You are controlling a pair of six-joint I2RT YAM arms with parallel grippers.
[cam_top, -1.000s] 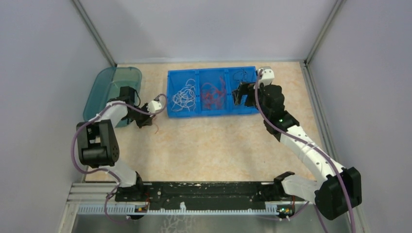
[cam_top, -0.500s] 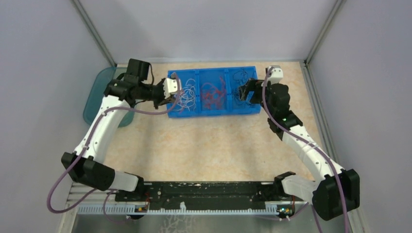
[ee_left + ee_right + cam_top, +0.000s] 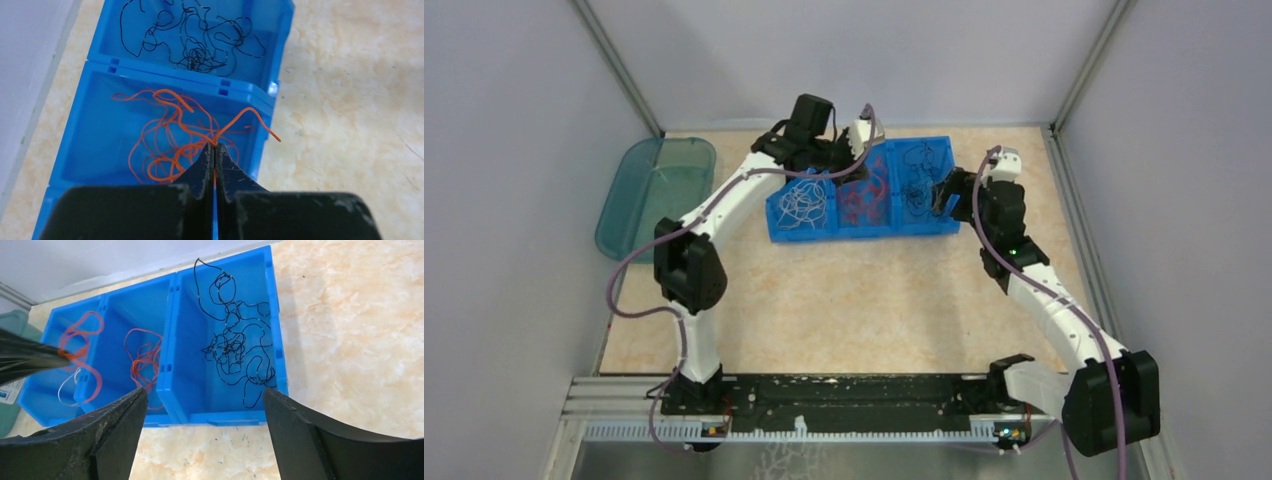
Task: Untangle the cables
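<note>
A blue three-compartment tray [image 3: 864,232] holds the cables: white ones [image 3: 802,203] on the left, orange-red ones [image 3: 864,195] in the middle, black ones [image 3: 919,182] on the right. My left gripper [image 3: 215,146] hangs over the middle compartment, shut on one orange-red cable [image 3: 247,114] whose free end arches past the tray wall. The orange-red clump [image 3: 167,150] lies below it, the black clump [image 3: 197,45] beyond. My right gripper [image 3: 205,391] stands open and empty at the tray's right edge, beside the black cables [image 3: 235,352].
A teal translucent container [image 3: 656,185] sits at the far left of the beige table [image 3: 854,300]. Grey walls with metal posts close in the back and both sides. The left arm reaches across from the left over the tray's rear edge.
My left arm has swung from beside the teal container to above the tray's middle compartment, carrying the orange-red cable. My right gripper has drawn back slightly right of the black compartment.
</note>
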